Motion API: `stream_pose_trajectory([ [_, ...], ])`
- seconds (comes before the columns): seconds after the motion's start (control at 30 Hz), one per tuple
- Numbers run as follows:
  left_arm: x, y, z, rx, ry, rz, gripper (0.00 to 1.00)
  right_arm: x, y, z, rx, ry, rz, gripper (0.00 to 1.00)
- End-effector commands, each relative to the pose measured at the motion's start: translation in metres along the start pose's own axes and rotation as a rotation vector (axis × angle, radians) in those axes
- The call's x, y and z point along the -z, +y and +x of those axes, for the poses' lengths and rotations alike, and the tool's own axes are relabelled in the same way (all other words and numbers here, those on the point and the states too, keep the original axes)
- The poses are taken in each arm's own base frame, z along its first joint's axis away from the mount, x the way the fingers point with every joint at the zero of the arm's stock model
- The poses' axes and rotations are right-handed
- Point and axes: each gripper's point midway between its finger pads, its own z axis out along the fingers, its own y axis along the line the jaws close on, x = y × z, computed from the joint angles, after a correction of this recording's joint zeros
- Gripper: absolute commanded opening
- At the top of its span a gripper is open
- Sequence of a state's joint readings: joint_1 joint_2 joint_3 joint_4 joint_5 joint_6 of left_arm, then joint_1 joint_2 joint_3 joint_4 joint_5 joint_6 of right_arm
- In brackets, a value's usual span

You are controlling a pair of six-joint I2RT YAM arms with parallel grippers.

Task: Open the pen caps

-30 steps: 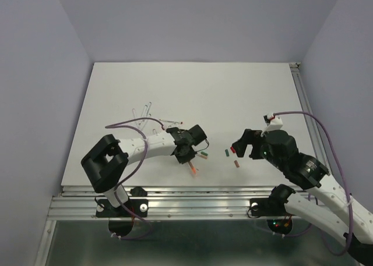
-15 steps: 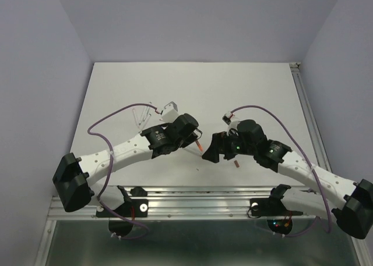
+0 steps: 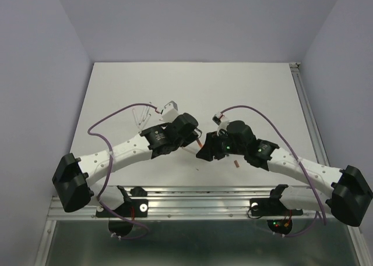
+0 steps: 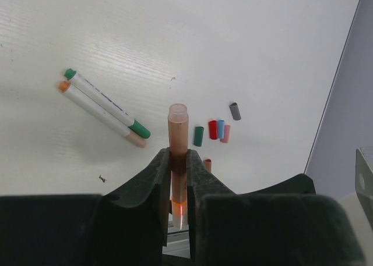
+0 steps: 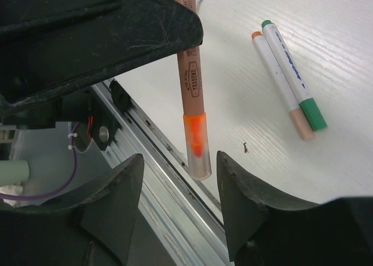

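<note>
Left pincer: clenched on the pen, mid-barrel, pads pressing both sides. The butt end stands out beyond its fingertips, and the cap lies behind them, toward its palm.

Right pincer: released. Its fingers stand either side of the cap with a gap on each side, and no contact is visible.

Governing relation: the pen's long axis runs straight into the right pincer's mouth, cap end first. The clear cap, with the orange nib showing through it, sits between the fingertips, slightly nearer the finger on the right of the wrist view. The right pincer is the one at the cap. Judgement: squeeze the cap, then pull apart along the pen's axis. Because the cap sits off centre, one pad will probably meet it first and push the pen sideways.

Elsewhere: loose caps lie on the table beyond and right of the left fingertips. Two more pens lie side by side to their left.

Not determinable:
- From overhead, only a short part of the pen shows between the two pincers.
- The seam between cap and barrel is hard to fix.
- The left pincer's body covers a middle stretch of the barrel in the right wrist view.
</note>
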State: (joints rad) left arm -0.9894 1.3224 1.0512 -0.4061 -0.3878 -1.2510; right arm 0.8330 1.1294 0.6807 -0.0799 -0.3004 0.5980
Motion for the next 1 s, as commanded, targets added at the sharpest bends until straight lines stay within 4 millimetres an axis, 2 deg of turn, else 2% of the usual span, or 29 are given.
stream_pose_trajectory([
  [0.0,0.009,-0.007,-0.004,0.021,-0.010,0.043,0.00,0.001,0.022,-0.032,0.030,-0.105,-0.047,0.54],
  [0.17,0.011,-0.011,0.001,0.023,0.018,0.068,0.00,0.000,0.019,-0.033,0.026,-0.113,-0.034,0.45],
  [0.27,0.012,-0.012,0.001,0.024,0.020,0.079,0.00,0.000,0.022,-0.035,0.026,-0.112,-0.043,0.27],
  [0.3,0.011,-0.009,0.000,0.030,0.011,0.072,0.00,0.000,0.021,-0.031,0.026,-0.095,-0.039,0.14],
  [0.37,0.012,-0.005,-0.004,0.038,-0.009,0.066,0.00,0.001,0.021,-0.028,0.025,-0.080,-0.039,0.01],
  [0.47,0.012,0.000,-0.021,0.056,-0.071,0.041,0.00,0.006,0.023,-0.020,0.022,-0.044,-0.050,0.01],
  [0.57,0.010,0.005,-0.052,0.078,-0.174,0.008,0.00,0.014,0.023,-0.007,0.008,-0.005,-0.061,0.01],
  [0.6,0.011,0.005,-0.064,0.083,-0.205,-0.004,0.00,0.016,0.024,0.003,-0.008,0.030,-0.077,0.01],
  [0.7,0.007,0.021,-0.100,0.124,-0.289,-0.058,0.00,0.026,0.031,0.016,-0.040,0.069,-0.127,0.01],
  [0.73,0.005,0.027,-0.119,0.145,-0.330,-0.065,0.00,0.027,0.028,0.026,-0.054,0.091,-0.132,0.01],
  [0.87,0.003,0.052,-0.152,0.182,-0.409,-0.140,0.00,0.040,0.032,0.037,-0.084,0.101,-0.160,0.01],
  [0.97,0.005,0.071,-0.165,0.183,-0.450,-0.209,0.00,0.046,0.029,0.041,-0.095,0.097,-0.151,0.01],
])
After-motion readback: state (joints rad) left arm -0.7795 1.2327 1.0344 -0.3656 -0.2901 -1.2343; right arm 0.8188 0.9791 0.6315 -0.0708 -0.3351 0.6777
